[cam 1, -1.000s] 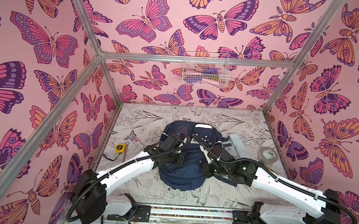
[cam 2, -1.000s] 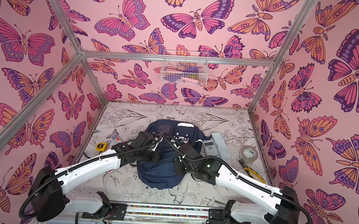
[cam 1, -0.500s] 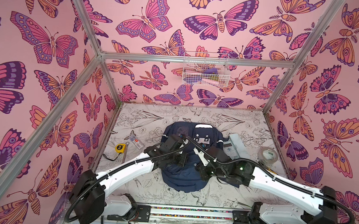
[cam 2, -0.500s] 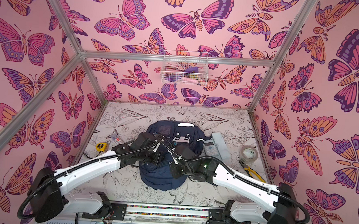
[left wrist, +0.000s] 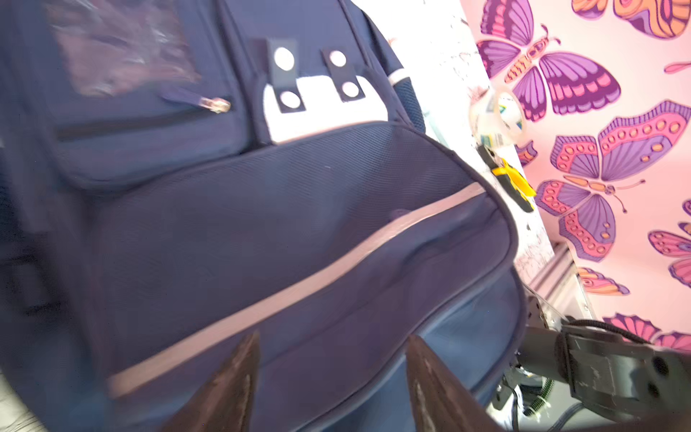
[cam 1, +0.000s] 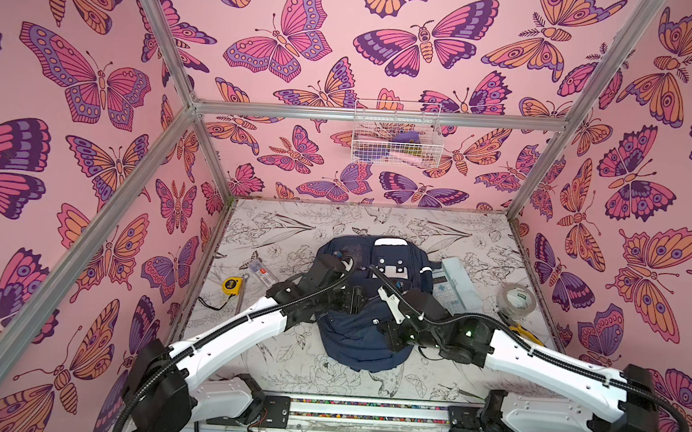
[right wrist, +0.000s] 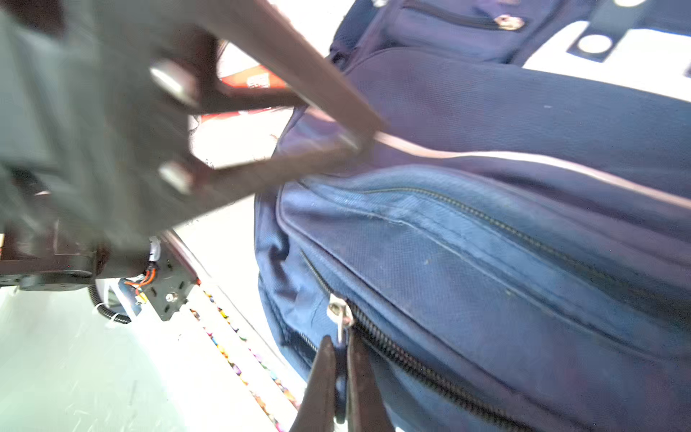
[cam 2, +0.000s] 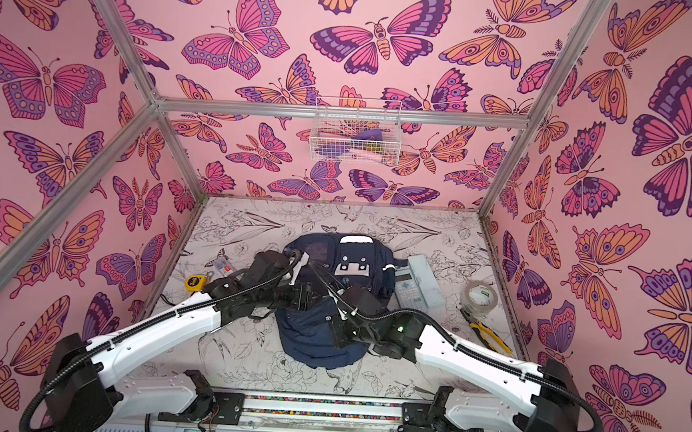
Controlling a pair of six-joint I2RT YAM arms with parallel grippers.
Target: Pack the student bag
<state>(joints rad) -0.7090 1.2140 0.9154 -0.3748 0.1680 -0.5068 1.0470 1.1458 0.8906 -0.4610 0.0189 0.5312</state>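
Backpack in navy-blue fabric lies flat at the middle of the flower-printed worktop, right pincer clamped on its small silver zip pull, left pincer spread open, empty, by its pale stripe

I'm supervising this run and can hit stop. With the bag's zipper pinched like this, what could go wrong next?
1. The left gripper is open and grips nothing. If the right gripper, jaws shut on the zipper pull, tugs, the whole student bag may slide instead of the zipper running.
2. The pull is thin and may slip out.
3. A sliding bag could shove the calculator lying right beside it.
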